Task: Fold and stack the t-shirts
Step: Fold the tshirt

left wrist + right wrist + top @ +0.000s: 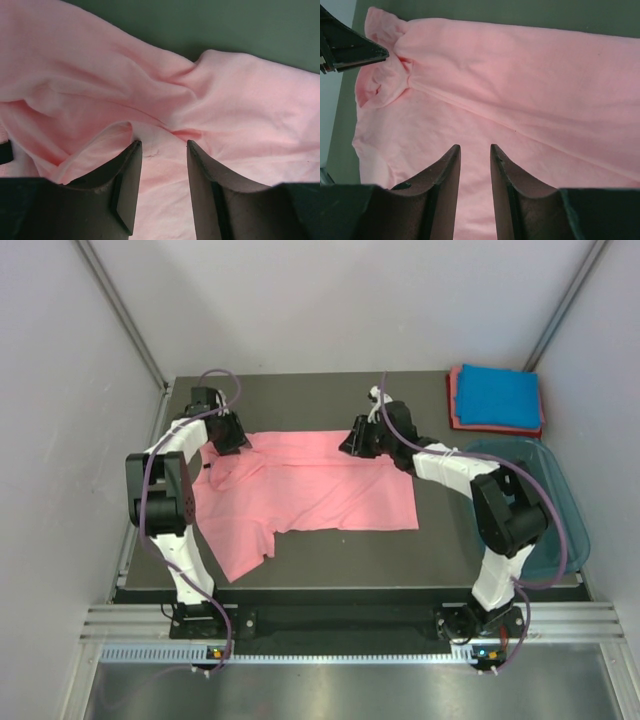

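Note:
A salmon-pink t-shirt (310, 490) lies spread out and wrinkled on the dark table (420, 550). My left gripper (232, 440) is down at its far left corner. In the left wrist view this gripper (164, 142) is open, with bunched cloth (165, 100) under and ahead of the fingertips. My right gripper (352, 443) is at the shirt's far edge, right of the middle. In the right wrist view it (475, 146) is open over smooth cloth (520, 75), with nothing pinched. At the back right, a folded bright blue t-shirt (498, 395) lies on a folded reddish-pink one (454, 405).
A translucent teal tub (548, 490) stands at the table's right edge, beside the right arm. Grey walls close in the back and both sides. The left gripper's finger (350, 47) shows at the top left of the right wrist view, next to a puckered shirt corner (382, 82).

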